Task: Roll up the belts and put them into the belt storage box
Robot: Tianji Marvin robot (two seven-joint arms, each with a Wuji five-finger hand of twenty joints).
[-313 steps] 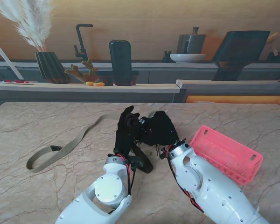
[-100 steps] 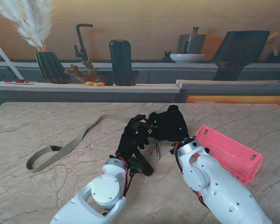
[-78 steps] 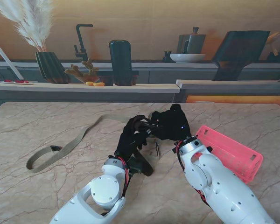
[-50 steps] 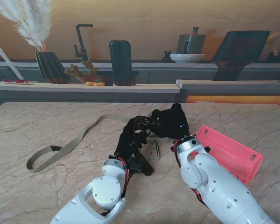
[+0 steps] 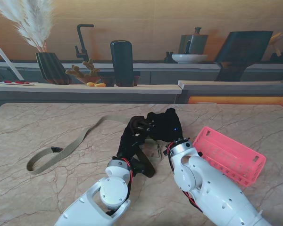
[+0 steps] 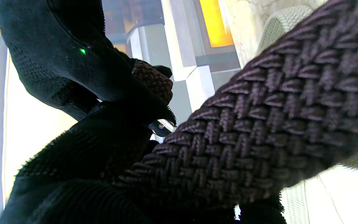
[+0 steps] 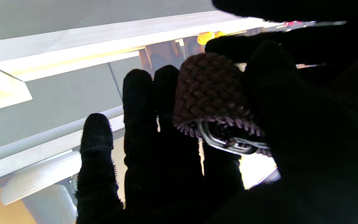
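Both black-gloved hands meet mid-table over the dark brown braided woven belt [image 5: 142, 125]: the left hand [image 5: 130, 139] is partly open around its strap, whose free length trails back toward me beside the left wrist, and the right hand [image 5: 166, 128] pinches the rolled buckle end [image 7: 208, 93] between thumb and fingers. The pink plastic lattice storage box [image 5: 228, 155] lies just right of the right forearm, so the right hand is nearer for transfer. The tan webbing belt [image 5: 66, 148] lies flat, well left, long axis running diagonally away.
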